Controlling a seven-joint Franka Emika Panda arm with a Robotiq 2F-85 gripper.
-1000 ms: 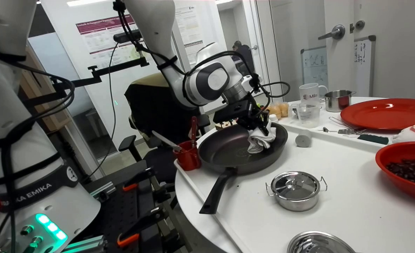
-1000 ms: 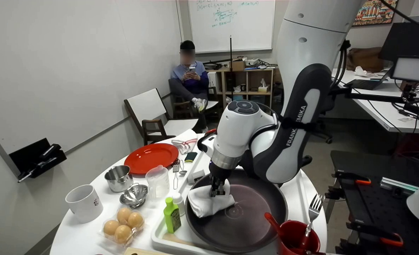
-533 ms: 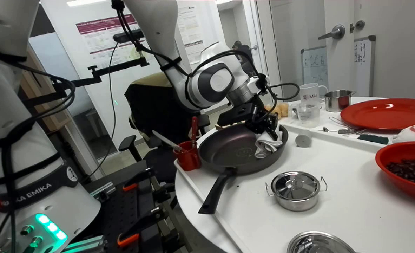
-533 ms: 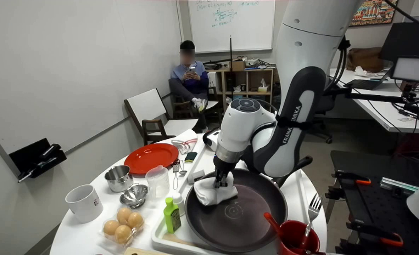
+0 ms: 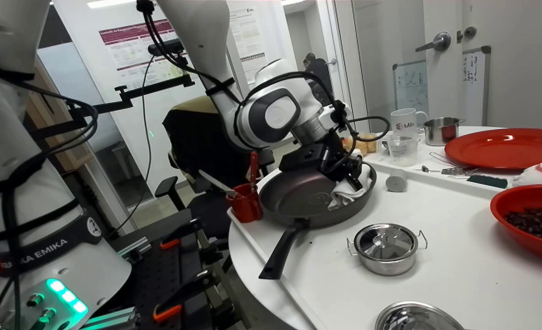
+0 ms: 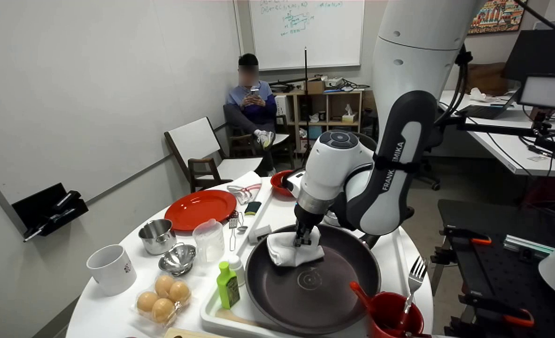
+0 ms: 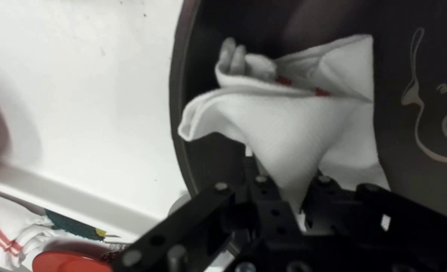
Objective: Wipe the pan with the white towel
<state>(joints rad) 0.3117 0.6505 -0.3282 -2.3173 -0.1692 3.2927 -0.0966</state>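
We see a white towel (image 7: 287,124), creased and folded over itself, two red marks showing in one fold. It lies inside the dark round pan (image 6: 317,298), toward one side. The fingers (image 7: 269,207) of the gripper (image 6: 302,242) pinch a gathered fold of it, and the rest spreads beyond their tips. We count one pan, one towel in it, one green bottle (image 6: 228,288) and four eggs (image 6: 163,305).
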